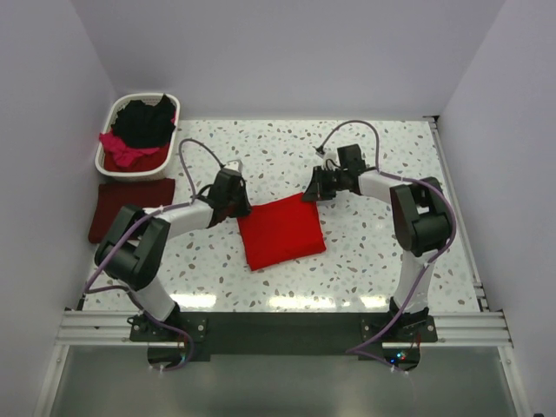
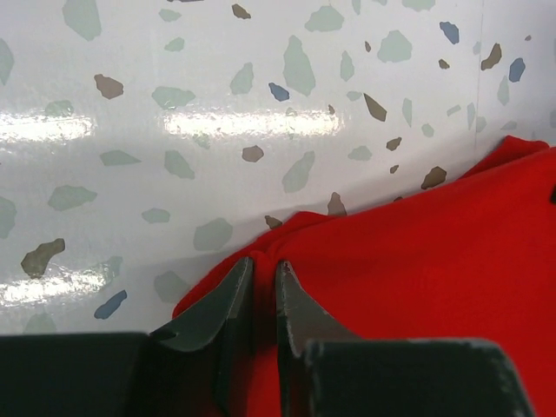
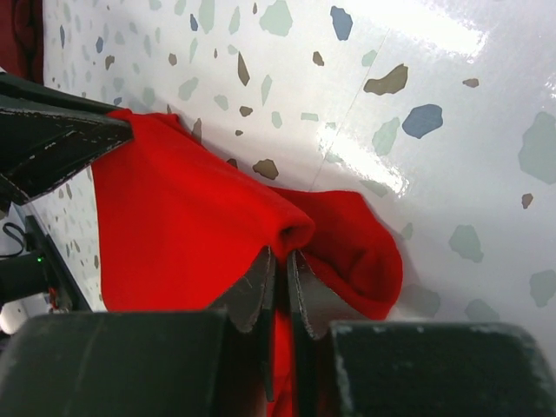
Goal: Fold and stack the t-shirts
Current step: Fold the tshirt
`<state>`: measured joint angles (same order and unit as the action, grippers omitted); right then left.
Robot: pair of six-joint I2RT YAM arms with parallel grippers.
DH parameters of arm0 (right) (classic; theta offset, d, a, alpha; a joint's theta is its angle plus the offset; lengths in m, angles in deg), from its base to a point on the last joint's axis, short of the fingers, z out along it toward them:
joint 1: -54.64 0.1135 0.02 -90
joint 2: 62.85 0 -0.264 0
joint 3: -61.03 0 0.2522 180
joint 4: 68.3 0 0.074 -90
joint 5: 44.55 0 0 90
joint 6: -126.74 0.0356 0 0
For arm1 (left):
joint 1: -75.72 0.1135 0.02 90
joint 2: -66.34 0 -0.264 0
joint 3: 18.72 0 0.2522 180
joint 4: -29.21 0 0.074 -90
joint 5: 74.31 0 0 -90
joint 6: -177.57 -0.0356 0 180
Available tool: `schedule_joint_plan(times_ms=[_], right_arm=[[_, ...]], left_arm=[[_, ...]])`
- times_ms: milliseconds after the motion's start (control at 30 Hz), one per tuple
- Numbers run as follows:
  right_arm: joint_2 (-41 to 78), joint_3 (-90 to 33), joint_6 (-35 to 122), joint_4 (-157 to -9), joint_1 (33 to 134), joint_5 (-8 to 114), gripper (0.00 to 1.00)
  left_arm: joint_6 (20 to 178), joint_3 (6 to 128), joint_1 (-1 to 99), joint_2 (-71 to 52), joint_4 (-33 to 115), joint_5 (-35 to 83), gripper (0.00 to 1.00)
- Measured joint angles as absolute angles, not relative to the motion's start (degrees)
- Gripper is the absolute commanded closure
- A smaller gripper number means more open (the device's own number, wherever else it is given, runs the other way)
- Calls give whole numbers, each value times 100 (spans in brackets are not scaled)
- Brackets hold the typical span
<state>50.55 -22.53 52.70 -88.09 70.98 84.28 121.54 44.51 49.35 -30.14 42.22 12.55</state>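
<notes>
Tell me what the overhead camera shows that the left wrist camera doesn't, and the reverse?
Only overhead: the left arm and right arm, the white basket holding a black shirt and a pink shirt, and a maroon shirt lying beside it. Only the left wrist: the left claw close up, pinched on a corner of the red shirt. Both: the red shirt on the speckled table.

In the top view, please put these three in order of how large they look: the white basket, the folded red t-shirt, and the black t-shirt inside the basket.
1. white basket and red t-shirt: they look alike, so I do not rank them.
2. black t-shirt: clearly smaller, bunched up.
</notes>
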Motion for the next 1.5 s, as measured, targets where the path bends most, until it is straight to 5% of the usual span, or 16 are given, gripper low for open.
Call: schedule_joint_plan(times_ms=[333,633,767,867,967,1267,1500], right_arm=[[4290,-1853,5277,-8780,7109,8202,100],[4188,-1643,5340,-8713,7118,7636,98],[4273,-1560,5425,-8739,7126,7343,66],[4249,-1560,5473,-8809,7118,7099,45],[4028,-1556,5548,-8949,7113,6874,40],[3091,-1366,6796,-7740,7242,7669,37],[4166,-1219,7731,-6247,7504,8266,37]], left_arm=[[12093,4458,4935,-2357,4324,1353,96],[12102,4462,4933,-2697,4176,1358,72],[12098,4484,4933,-2885,4191,1353,59],[12095,4554,4935,-2853,4233,1277,38],[12148,4567,4933,-2577,4421,1139,25],[12473,4359,4701,-1373,4056,1130,49],[12793,4189,4712,-2695,3173,1817,55]])
